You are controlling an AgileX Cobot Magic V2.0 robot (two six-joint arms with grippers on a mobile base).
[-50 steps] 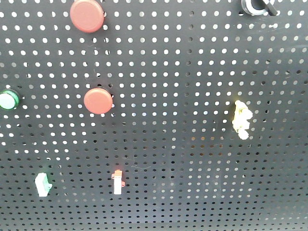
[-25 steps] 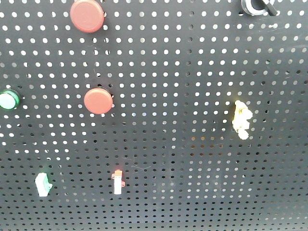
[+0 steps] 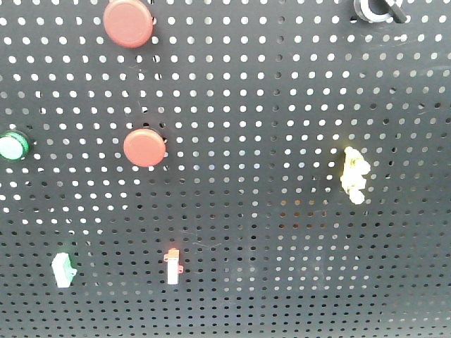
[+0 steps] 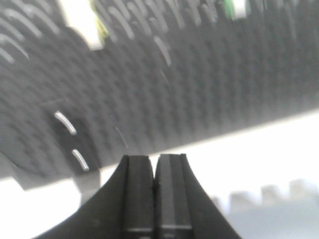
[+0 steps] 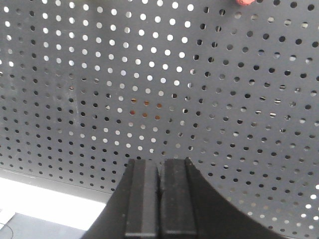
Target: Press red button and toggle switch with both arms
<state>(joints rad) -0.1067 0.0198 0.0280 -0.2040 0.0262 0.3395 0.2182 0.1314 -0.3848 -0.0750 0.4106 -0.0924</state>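
In the front view the red button [image 3: 127, 23] sits at the top left of the black pegboard [image 3: 268, 105]. The toggle switch [image 3: 378, 8], a black lever in a shiny ring, is cut off by the top right edge. Neither gripper shows in that view. My left gripper [image 4: 154, 158] is shut and empty, pointing at the blurred lower part of the pegboard. My right gripper [image 5: 160, 162] is shut and empty, close to a bare stretch of the pegboard [image 5: 199, 89]. A sliver of something red [image 5: 244, 2] shows at the top edge; I cannot tell which button it is.
A smaller red button with a rim tab [image 3: 144, 148], a green button [image 3: 12, 146], a yellow knobbly piece [image 3: 353, 174] and two white rocker pieces [image 3: 62, 270] [image 3: 172, 265] are also on the board. The board's lower edge [image 4: 239, 132] meets a bright area below.
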